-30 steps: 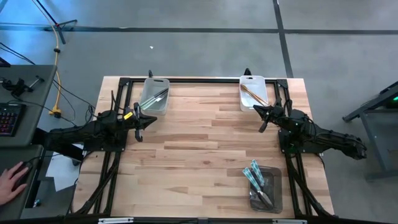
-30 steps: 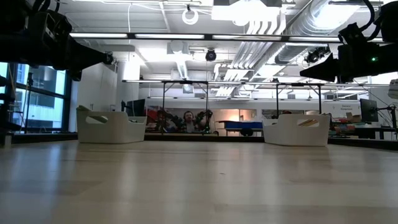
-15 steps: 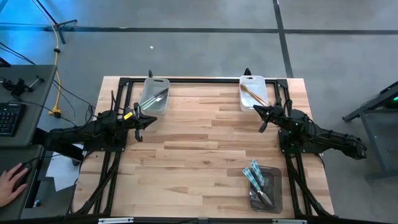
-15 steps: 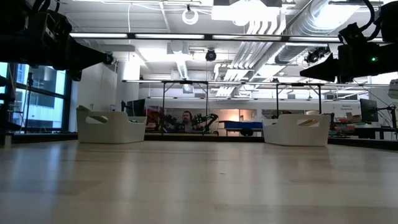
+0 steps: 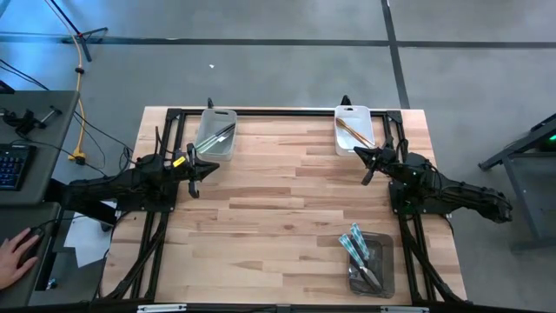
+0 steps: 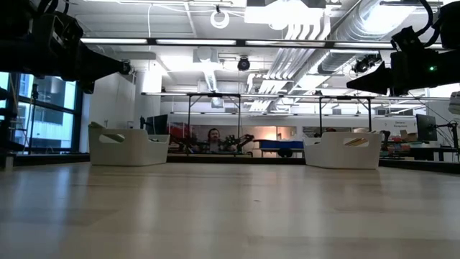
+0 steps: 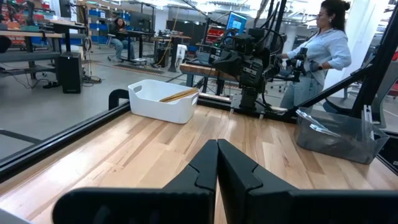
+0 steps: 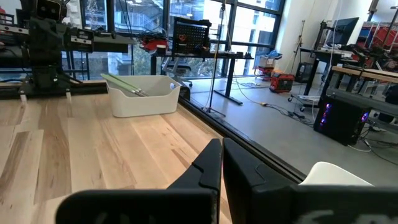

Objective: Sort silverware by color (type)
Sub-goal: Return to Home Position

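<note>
The silverware lies in three bins. Green-handled pieces (image 5: 216, 136) lie in a bin (image 5: 215, 144) at the far left. Gold-bronze pieces (image 5: 353, 130) lie in a white bin (image 5: 354, 142) at the far right; their ends stick out over its rim in the left wrist view (image 7: 179, 95). Iridescent blue-green pieces (image 5: 358, 245) lie in a clear bin (image 5: 370, 265) at the near right. My left gripper (image 5: 208, 169) is shut and empty, above the table's left side. My right gripper (image 5: 364, 162) is shut and empty, above the table's right side.
A black frame (image 5: 278, 111) runs along the table's far edge and sides. A person's hand (image 5: 12, 254) lies on a desk left of the table. A person (image 7: 317, 46) stands beyond the right arm in the left wrist view. The wooden tabletop (image 5: 287, 200) lies between the arms.
</note>
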